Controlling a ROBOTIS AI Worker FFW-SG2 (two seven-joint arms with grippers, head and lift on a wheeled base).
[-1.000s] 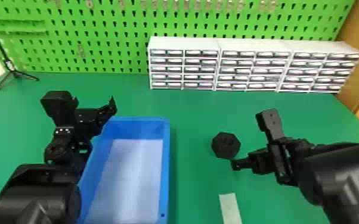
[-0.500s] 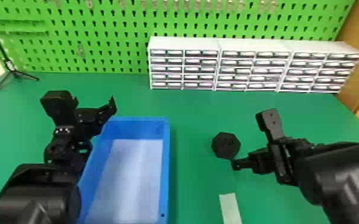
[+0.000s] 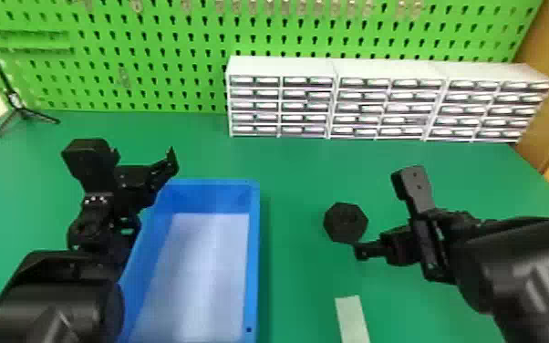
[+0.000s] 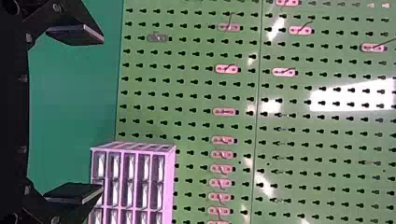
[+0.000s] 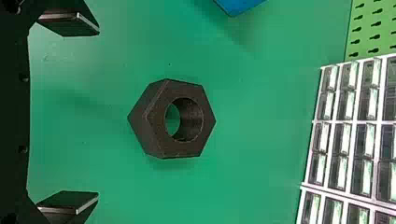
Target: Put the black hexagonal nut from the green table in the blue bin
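The black hexagonal nut (image 3: 345, 222) lies on the green table (image 3: 296, 273), right of the blue bin (image 3: 253, 255). My right gripper (image 3: 380, 214) is just right of the nut in the head view, with a fingertip close by its near edge. In the right wrist view the nut (image 5: 156, 126) lies beyond the spread fingers of my right gripper (image 5: 98, 114), nothing between them; a corner of the bin (image 5: 238, 5) shows too. My left gripper (image 3: 164, 168) is parked over the bin's far left corner; the left wrist view has this left gripper (image 4: 102, 114) open and holding nothing.
White drawer cabinets (image 3: 282, 66) stand at the back of the table, before a green pegboard (image 3: 173, 59). A small black tripod (image 3: 23, 111) is at the back left. A pale strip (image 3: 352, 319) lies on the table near the front, below the nut.
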